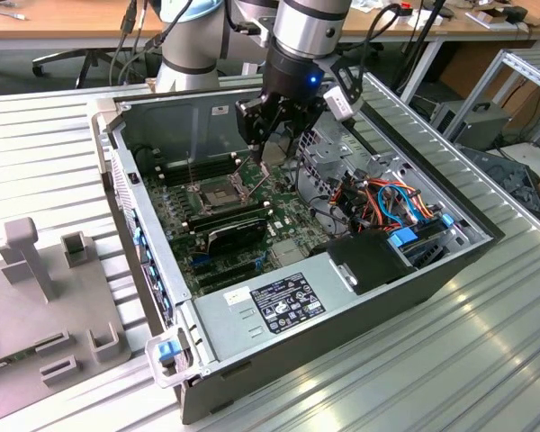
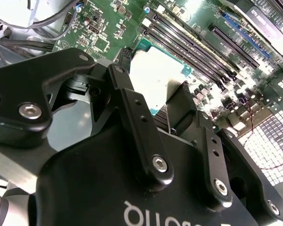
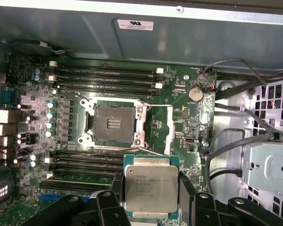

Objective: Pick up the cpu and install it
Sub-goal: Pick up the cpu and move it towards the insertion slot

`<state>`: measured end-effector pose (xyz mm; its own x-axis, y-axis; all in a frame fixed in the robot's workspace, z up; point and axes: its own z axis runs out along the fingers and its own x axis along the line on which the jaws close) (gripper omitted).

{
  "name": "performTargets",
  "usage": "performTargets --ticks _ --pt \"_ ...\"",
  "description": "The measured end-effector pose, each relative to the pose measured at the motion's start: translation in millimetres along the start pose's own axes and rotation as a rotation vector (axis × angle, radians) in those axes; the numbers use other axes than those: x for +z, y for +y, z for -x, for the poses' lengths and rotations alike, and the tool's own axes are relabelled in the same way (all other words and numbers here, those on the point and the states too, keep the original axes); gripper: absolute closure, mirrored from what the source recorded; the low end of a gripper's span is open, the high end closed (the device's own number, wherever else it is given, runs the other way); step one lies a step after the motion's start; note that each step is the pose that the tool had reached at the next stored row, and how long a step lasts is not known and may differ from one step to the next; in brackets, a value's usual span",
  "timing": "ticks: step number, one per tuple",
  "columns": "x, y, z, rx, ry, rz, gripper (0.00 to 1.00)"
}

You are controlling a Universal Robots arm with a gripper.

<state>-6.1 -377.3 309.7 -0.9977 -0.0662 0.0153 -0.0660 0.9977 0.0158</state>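
Cpu (image 3: 150,184) in pincer (image 3: 152,195), ribbed table (image 1: 486,360), desks (image 1: 63,20)

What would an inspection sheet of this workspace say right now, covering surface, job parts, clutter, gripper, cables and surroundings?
Surface: ribbed metal table carrying an open computer case.
Job's things: cpu held off the motherboard, not in the socket, which is open and empty.
Clutter: grey fixture block on the table at the exterior view's left.
Gripper: gripper shut on the cpu, inside the case.
Cables: orange and blue wires bundled in the case; black cables beside the motherboard.
Surroundings: wooden desk and chair base behind.
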Motion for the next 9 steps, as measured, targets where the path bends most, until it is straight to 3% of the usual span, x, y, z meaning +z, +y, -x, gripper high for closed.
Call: performTargets --ticks 9 --pt "4.4 0.7 0.1 0.000 0.0000 0.0000 0.45"
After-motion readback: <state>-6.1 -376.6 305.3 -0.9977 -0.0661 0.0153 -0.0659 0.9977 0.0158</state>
